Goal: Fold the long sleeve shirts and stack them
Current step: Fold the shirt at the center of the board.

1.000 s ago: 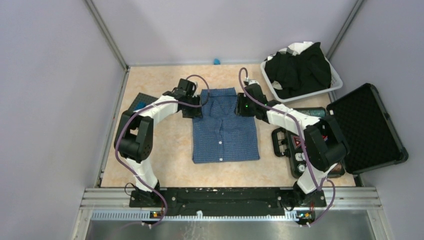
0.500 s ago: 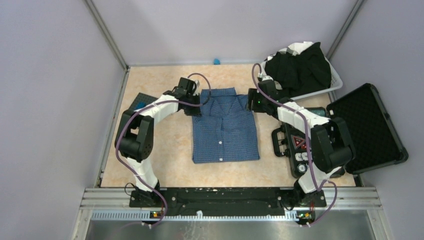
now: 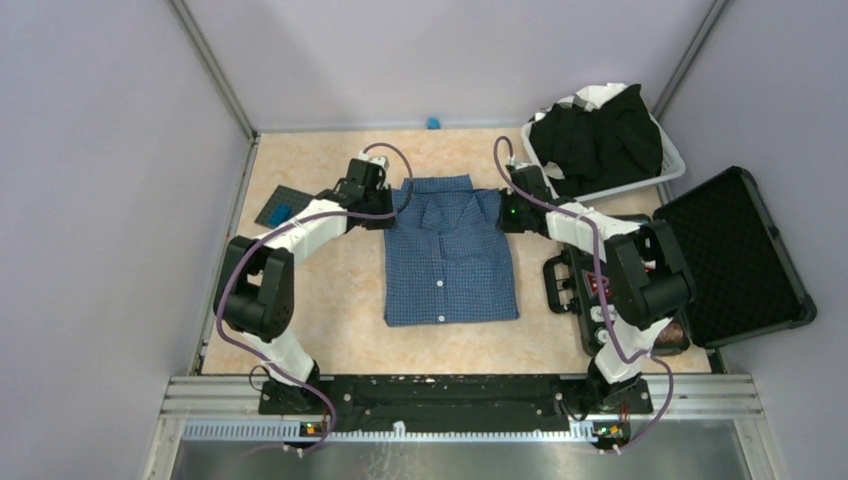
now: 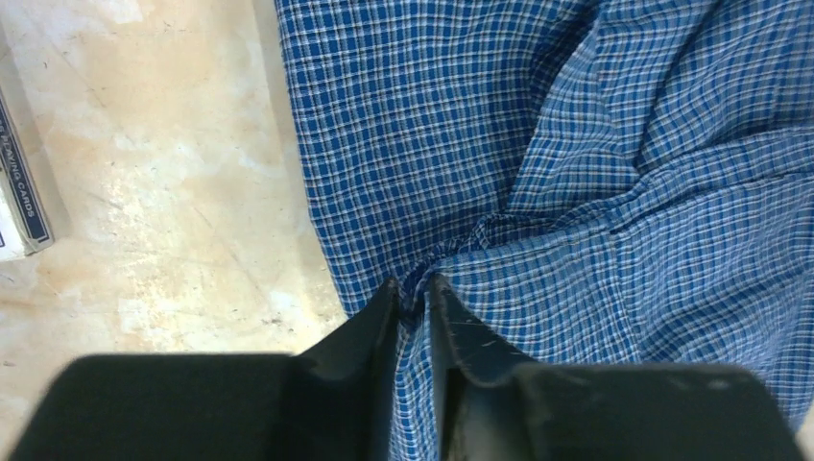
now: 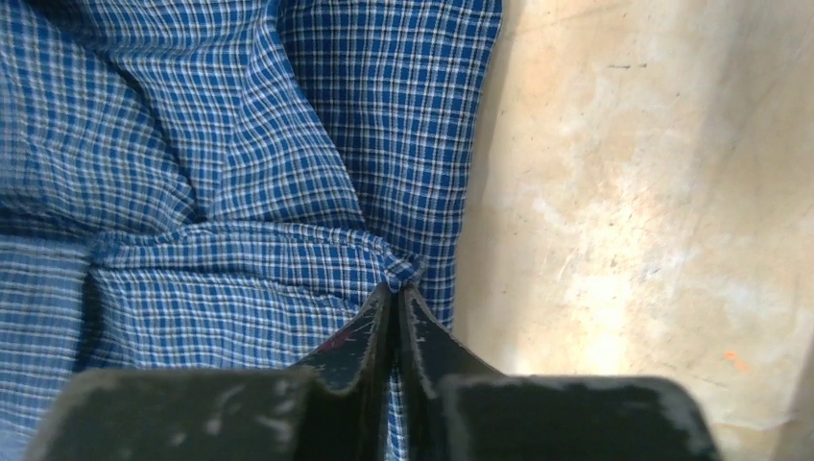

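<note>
A: Tool status?

B: Left tool (image 4: 413,285) is nearly closed, pinching a small ridge of the blue checked shirt (image 3: 450,265) at its shoulder edge. Right tool (image 5: 395,288) does the same on the opposite shoulder, jaws almost touching with a nub of cloth between the tips.

A: Where's the shirt relative to them?

B: It lies flat on the desk (image 3: 330,290), folded to a rectangle. The collar end sits between the two tools and the body runs back toward the arm bases. From the left tool, cloth spreads ahead and to its right, with bare desk on its left. The right tool mirrors that: cloth ahead and left, bare desk right.

A: Step?

B: Looks like tugging the shoulder edges to straighten the folded shirt. Nothing is lifted.

A: What can go wrong?

B: Both bites are shallow, and I can't tell how many layers each pinch holds. If it's only the top layer, a tug peels it off and the tucked sleeves spill out.

A: And slip?

B: Likely if one side lets go under load. Then the fold skews and the edges won't line up. The cloth also puckers toward both tips, so those creases could get pressed in.

A: Clearance?

B: The basket (image 3: 640,181) of black shirts (image 3: 600,135) sits near the right tool's outer side. A wide swing there could clip the rim.
</note>
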